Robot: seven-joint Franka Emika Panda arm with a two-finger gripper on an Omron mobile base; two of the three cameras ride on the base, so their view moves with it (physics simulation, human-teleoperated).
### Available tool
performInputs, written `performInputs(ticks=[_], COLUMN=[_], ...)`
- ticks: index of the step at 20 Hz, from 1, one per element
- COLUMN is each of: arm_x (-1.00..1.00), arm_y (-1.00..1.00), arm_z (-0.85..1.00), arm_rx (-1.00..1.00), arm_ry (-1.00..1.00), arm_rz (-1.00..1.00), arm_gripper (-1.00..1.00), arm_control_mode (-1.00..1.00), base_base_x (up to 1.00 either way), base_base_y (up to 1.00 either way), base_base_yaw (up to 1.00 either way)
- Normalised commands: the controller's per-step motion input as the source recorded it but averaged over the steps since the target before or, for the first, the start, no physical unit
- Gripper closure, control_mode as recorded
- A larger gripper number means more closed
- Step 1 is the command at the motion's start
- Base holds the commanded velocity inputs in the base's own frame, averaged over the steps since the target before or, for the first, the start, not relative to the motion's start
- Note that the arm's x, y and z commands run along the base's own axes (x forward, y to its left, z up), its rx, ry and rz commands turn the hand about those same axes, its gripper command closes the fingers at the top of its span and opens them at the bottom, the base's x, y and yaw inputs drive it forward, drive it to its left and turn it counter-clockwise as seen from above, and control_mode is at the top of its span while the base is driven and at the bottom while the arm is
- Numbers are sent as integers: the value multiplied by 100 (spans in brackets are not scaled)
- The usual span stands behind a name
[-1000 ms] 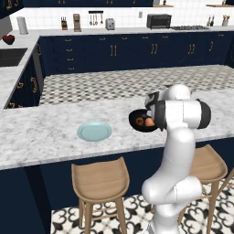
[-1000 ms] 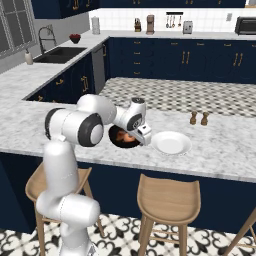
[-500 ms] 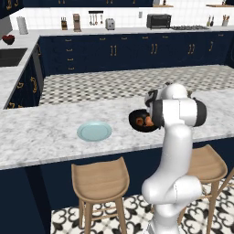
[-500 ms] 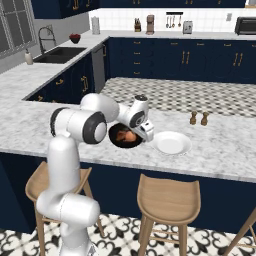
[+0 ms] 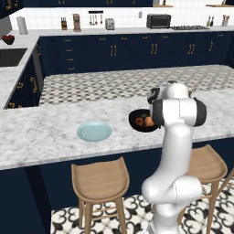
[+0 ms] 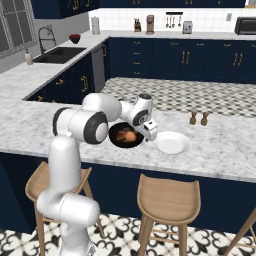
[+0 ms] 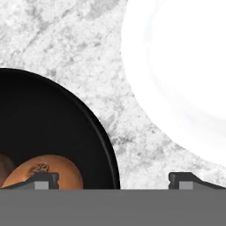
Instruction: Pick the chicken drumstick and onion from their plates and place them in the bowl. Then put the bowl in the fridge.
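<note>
The glossy black bowl (image 6: 119, 134) (image 5: 137, 119) (image 7: 53, 128) stands on the marble counter with the orange onion (image 7: 48, 170) (image 6: 130, 136) (image 5: 148, 121) in it. A dark reddish sliver of the chicken drumstick (image 7: 3, 170) shows beside the onion. My gripper (image 6: 148, 131) (image 7: 114, 181) hangs open just above the bowl's rim, one fingertip over the onion, the other over bare counter toward the white plate (image 7: 185, 75) (image 6: 172, 143). Both plates are bare; the light blue plate (image 5: 94, 131) lies left of the bowl. The fridge is out of view.
Two small shakers (image 6: 198, 118) stand on the counter behind the white plate. Wooden stools (image 5: 98, 180) (image 6: 167, 197) sit under the counter's near edge. A sink (image 6: 59, 54) and dark cabinets line the far walls.
My hand has shifted a little over the bowl's edge toward the white plate, its fingers still wide apart. The bowl and both plates have stayed put.
</note>
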Motion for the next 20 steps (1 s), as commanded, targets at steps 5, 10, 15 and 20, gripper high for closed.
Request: performInputs(ticks=[5,10,15,20], arm_x=[-7,0,0,1], arm_y=[0,0,2,9], arm_z=[-18,-36,-35,-33], arm_rx=[0,0,0,0], arm_ry=[0,0,0,0], arm_rz=[0,0,0,0], arm_gripper=[-100,-100,100,100], arm_control_mode=[-100,-100,-100,-100], base_base_x=[0,0,0,0], base_base_y=[0,0,0,0], base_base_yaw=[0,0,0,0])
